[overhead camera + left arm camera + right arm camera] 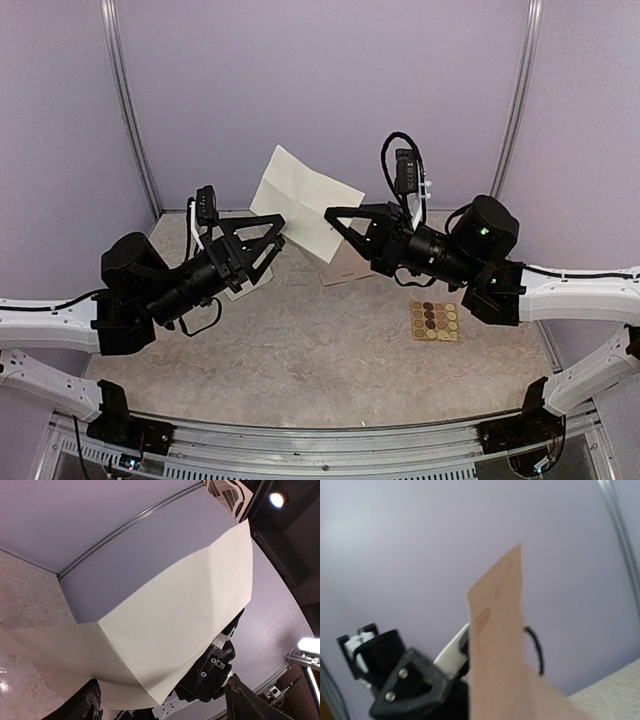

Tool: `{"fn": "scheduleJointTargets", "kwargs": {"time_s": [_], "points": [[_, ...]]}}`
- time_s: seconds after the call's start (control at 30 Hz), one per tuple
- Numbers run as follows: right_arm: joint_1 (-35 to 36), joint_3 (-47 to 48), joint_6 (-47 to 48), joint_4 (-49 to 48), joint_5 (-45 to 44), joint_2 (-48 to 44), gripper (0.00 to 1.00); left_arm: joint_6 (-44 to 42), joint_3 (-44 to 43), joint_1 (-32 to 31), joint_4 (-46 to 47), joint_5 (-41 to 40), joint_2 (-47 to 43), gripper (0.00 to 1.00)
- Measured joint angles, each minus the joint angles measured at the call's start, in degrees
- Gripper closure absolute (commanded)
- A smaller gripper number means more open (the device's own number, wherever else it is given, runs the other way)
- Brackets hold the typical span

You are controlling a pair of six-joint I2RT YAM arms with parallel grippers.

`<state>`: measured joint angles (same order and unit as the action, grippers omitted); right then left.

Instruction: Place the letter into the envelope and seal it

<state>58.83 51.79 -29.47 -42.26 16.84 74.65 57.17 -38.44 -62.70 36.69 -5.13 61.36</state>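
Observation:
The cream letter (300, 195) is held up in the air above the back of the table, between both grippers. My right gripper (335, 218) is shut on its lower right edge. In the right wrist view the paper (500, 645) rises blurred and pinkish from the bottom and hides my own fingers. My left gripper (277, 232) is at the letter's lower left edge. In the left wrist view the letter (175, 615) fills the frame and its lower corner hangs between the widely parted fingers (92, 705). A pinkish-beige sheet (350, 268) lies on the table under the right gripper.
A small tan sheet of round brown stickers (435, 321) lies at the right of the table. A pale paper (243, 288) lies under the left gripper. Purple walls with metal posts close in the back and sides.

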Motion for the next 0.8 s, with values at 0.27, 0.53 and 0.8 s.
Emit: {"fn": "scheduleJointTargets", "kwargs": {"time_s": [0.27,0.53,0.8], "points": [[0.7,0.0,-2.7,-1.6,2.7,0.0,1.0,-1.6,-3.3,0.0,1.9,2.1,3.3,0.19],[1.0,0.0,-4.8,-3.5,3.9,0.0,1.0,-2.4,-4.2,0.0,4.0,4.7,6.2,0.3],[1.0,-0.5,-5.9,-3.5,2.6,0.0,1.0,-3.7,-4.2,0.0,7.0,5.4,6.3,0.58]]}}
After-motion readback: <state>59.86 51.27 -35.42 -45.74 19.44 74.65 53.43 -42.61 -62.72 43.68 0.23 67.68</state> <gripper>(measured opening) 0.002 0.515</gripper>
